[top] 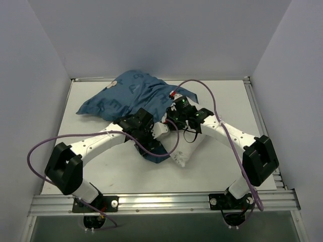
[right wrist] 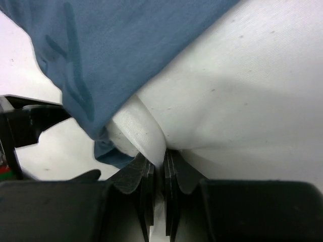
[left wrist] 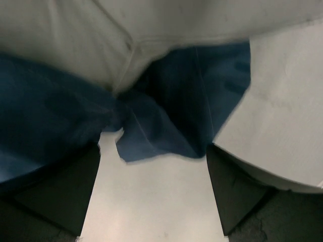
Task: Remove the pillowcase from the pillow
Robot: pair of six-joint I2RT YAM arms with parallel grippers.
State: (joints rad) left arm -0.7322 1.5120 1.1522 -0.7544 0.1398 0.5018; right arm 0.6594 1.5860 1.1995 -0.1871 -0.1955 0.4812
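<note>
The blue printed pillowcase (top: 133, 93) lies bunched at the back centre of the table, and one end runs down under the arms. The white pillow (top: 191, 146) sticks out of it at the centre right. My left gripper (top: 148, 138) is open and empty. In the left wrist view its fingers stand wide apart (left wrist: 153, 151) over bare table, just short of the pillowcase's loose edge (left wrist: 181, 101), with the pillow (left wrist: 60, 40) behind. My right gripper (top: 174, 122) is shut on a fold of the pillow (right wrist: 242, 91) at the jaws (right wrist: 164, 154), beside the pillowcase (right wrist: 126, 45).
The white table (top: 91, 171) is framed by grey walls at the left, back and right. An aluminium rail (top: 161, 201) with the arm bases runs along the near edge. Purple cables (top: 35, 151) loop from both arms over the table.
</note>
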